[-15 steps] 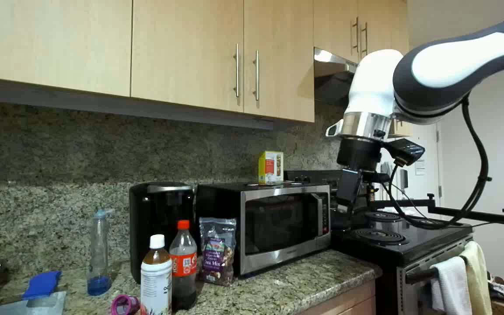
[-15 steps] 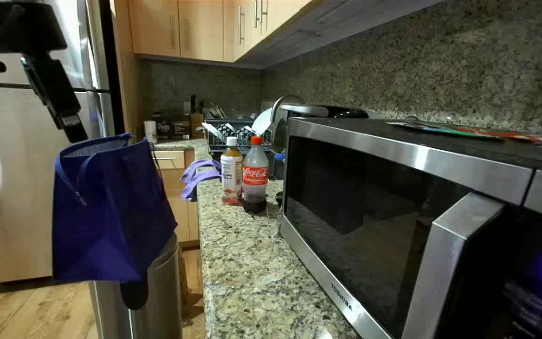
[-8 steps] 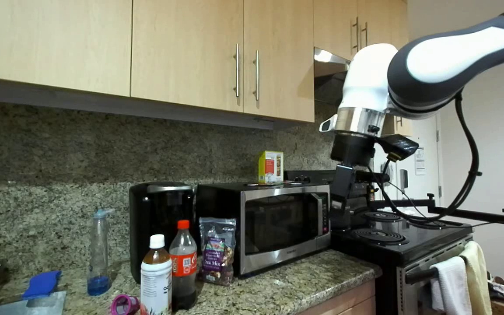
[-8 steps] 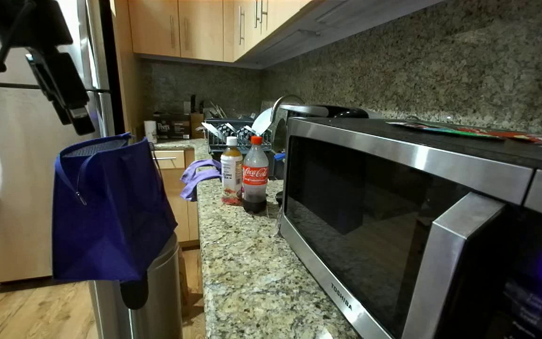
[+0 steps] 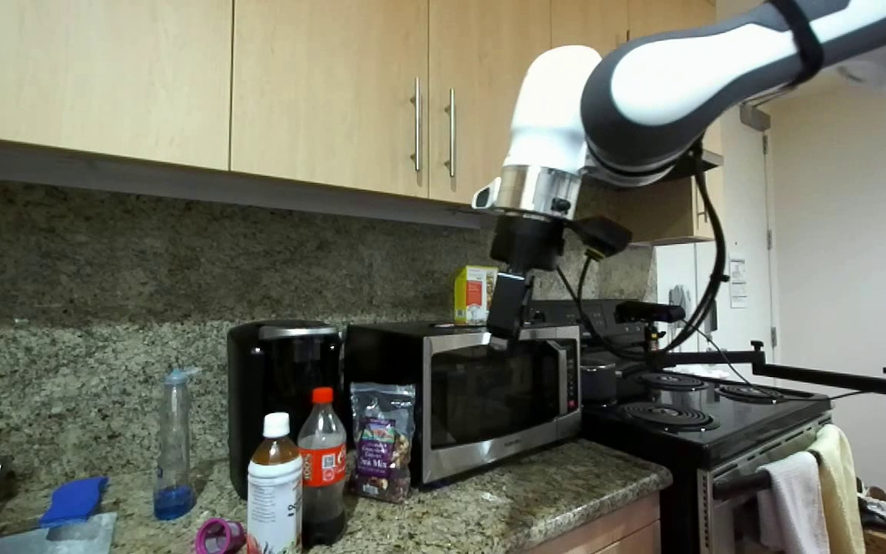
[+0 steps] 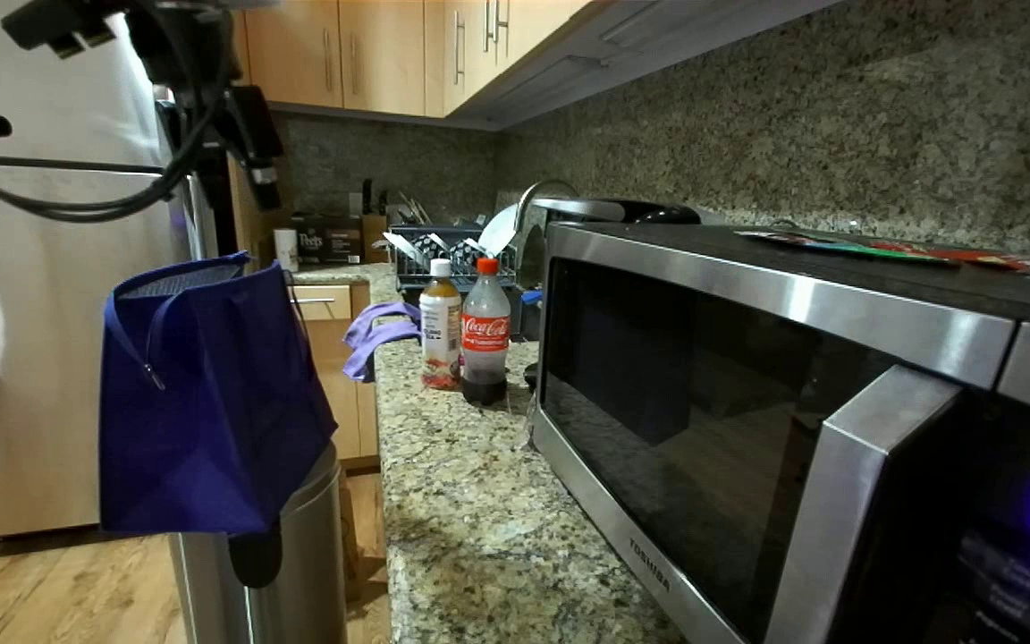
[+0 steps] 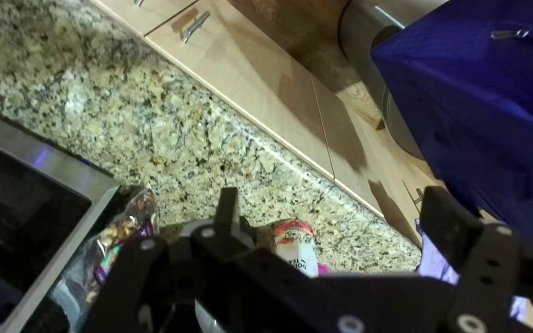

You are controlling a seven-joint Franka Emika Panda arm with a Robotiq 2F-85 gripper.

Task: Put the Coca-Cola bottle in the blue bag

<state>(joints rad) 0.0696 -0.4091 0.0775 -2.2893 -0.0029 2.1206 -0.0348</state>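
Note:
The Coca-Cola bottle with red cap and red label stands upright on the counter in both exterior views (image 5: 324, 465) (image 6: 485, 333). In the wrist view it is mostly hidden behind the gripper. The blue bag (image 6: 202, 411) stands open at the top over a steel bin, and shows at the right of the wrist view (image 7: 474, 92). My gripper (image 7: 333, 201) is open and empty, its fingers wide apart. In an exterior view it hangs in front of the microwave's upper part (image 5: 507, 338), higher than the bottle and off to its side.
A white-capped tea bottle (image 5: 274, 492) stands right beside the cola. A nut-mix bag (image 5: 381, 442) and the microwave (image 5: 501, 392) are close by, with a black appliance (image 5: 283, 408) behind. A purple cloth (image 6: 381, 335) hangs over the counter edge. Cupboards (image 5: 328, 92) hang above.
The arm and gripper have moved away from the stove, across the microwave front towards the bottles, and slightly up. The bottles and the bag have not moved.

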